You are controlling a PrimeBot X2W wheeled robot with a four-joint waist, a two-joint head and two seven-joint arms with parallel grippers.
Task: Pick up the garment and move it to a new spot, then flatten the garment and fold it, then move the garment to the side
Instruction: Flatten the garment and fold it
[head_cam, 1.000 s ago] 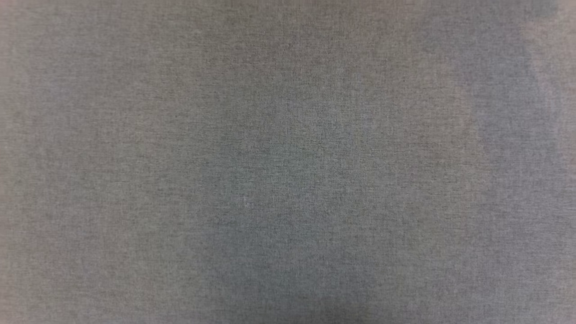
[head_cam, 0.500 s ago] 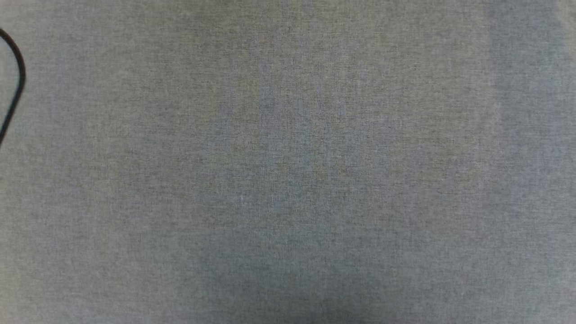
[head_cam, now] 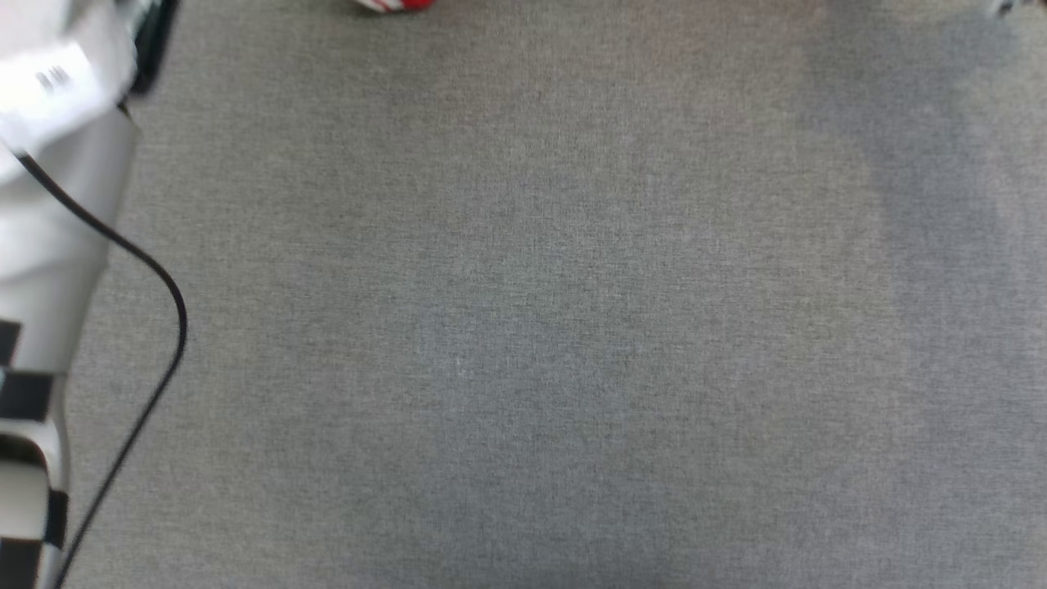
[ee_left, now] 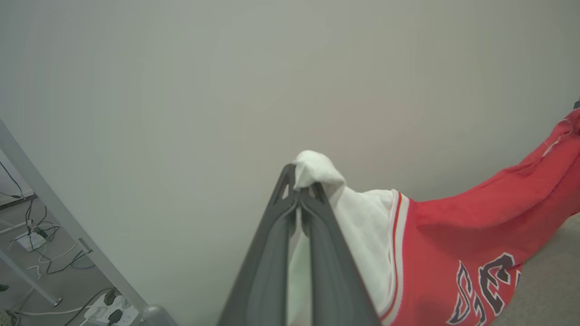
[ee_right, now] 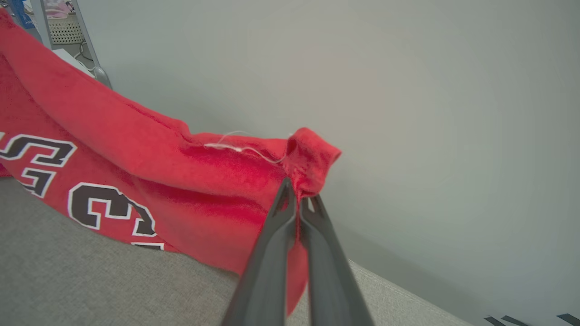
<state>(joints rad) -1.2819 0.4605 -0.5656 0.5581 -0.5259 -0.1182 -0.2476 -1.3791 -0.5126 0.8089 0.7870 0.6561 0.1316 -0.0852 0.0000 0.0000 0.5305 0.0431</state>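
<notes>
Holding the garment (ee_left: 453,235) strung up between both pincers, above the grey cloth surface (head_cam: 523,327); can't confirm whether the sagging lower edge touches it. Pinching a bunched white sleeve end in the left gripper (ee_left: 299,188), jaws pressed fully together on the fabric. Pinching a red fold, corner or hem, in the right gripper (ee_right: 297,197), jaws likewise closed tight on cloth. Handling, as a judgement: soft, light, limp, fleecy-looking knit with no stiffness, so expect sag mid-span and bunching under own weight. Not fragile, not slippery, but some risk of creeping out of such small pinches under a hard tug. Better to take hold at seams (sleeve hem, shoulder, bottom hem corners) and keep tension even when spreading flat. Loose white thread (ee_right: 240,149) right by the right pinch; avoid snagging. Hard to read: a red-and-white sliver of it at the top edge of the head view, cropped; pale left forearm (head_cam: 57,204) and black cable (head_cam: 164,286) at that view's left, motion-blurred. Cut off in both wrist views: lettering partly legible, collar and far sleeve out of frame or folded under. Can't tell how many layers sit in either pinch, nor which edge of the shirt the red fold belongs to.
</notes>
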